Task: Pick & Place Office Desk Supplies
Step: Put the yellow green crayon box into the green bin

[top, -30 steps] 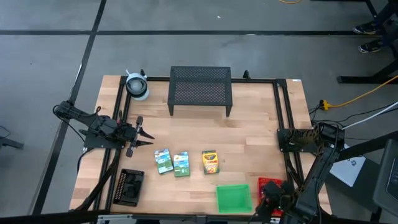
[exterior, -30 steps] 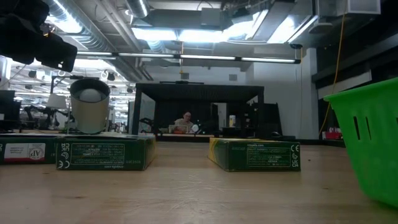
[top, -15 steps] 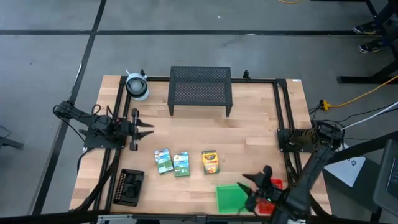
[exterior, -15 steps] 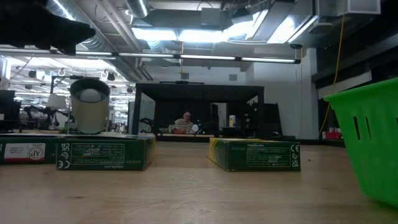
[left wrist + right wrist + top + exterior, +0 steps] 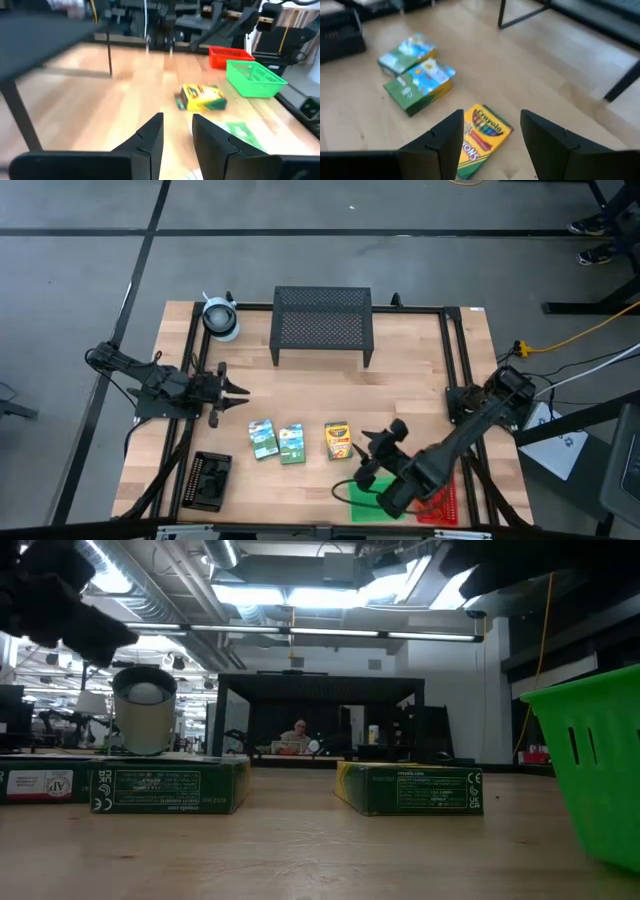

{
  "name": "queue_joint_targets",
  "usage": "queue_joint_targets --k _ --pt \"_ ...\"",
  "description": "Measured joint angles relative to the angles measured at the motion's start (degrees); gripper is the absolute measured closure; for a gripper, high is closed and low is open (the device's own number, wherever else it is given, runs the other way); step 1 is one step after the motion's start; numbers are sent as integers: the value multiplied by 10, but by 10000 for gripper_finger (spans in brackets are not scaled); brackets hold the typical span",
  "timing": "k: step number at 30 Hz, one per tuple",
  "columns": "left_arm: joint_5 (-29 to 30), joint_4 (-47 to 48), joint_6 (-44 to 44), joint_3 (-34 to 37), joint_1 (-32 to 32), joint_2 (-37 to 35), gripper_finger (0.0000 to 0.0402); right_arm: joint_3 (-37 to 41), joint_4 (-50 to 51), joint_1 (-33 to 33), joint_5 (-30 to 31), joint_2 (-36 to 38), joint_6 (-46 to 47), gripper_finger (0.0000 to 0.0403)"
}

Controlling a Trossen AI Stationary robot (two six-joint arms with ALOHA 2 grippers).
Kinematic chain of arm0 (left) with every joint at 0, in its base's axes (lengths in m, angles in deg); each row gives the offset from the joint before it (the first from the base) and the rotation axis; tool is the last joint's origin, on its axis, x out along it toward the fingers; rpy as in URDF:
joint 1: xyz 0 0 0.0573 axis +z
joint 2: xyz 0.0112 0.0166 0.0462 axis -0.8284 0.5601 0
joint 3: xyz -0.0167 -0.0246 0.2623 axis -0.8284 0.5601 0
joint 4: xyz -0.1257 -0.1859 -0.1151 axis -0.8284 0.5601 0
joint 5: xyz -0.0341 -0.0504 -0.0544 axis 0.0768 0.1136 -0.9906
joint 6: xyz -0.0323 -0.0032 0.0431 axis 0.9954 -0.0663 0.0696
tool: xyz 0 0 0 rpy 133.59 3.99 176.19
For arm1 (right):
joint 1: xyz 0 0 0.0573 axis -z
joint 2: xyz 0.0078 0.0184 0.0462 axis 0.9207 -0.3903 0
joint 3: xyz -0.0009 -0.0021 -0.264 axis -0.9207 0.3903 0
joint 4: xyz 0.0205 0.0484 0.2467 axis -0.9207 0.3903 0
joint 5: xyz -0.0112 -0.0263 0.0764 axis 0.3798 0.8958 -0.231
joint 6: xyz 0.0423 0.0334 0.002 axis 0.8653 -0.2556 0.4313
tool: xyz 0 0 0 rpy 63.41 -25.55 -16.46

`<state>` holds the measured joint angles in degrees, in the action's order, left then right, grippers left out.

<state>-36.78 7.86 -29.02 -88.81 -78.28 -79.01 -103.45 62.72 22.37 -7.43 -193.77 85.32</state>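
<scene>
- Right gripper (image 5: 372, 452) hovers above the table's near middle, just beside the crayon box (image 5: 338, 439). Jaws parted wider than the box's narrow side, nothing between them; wrist view looks at a slant onto the box.
- Crayon box lies flat near the front edge, apart from the two green-white card boxes (image 5: 277, 440) on its left-arm side.
- Green tray (image 5: 368, 498) and red tray (image 5: 441, 503) sit at the front right corner; black tray (image 5: 209, 480) at the front left corner.
- Left gripper (image 5: 226, 391) waits over the left edge, fingers slightly apart, empty.
- Handling judgement: thin cardboard box, light, fairly stiff, glossy, likely to slide. Take it across the short width, mid-length; moderate squeeze to avoid denting.
</scene>
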Motion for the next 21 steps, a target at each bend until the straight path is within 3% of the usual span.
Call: queue_joint_targets --k 5,12,21 --pt "-61 30 89 -8 0 7 285 0 -50 18 -37 0 -67 207" --pt "-64 87 159 -13 0 15 245 0 -70 21 -44 0 -98 207" --pt "-94 89 272 -12 0 65 208 0 -70 21 -45 0 -111 207"
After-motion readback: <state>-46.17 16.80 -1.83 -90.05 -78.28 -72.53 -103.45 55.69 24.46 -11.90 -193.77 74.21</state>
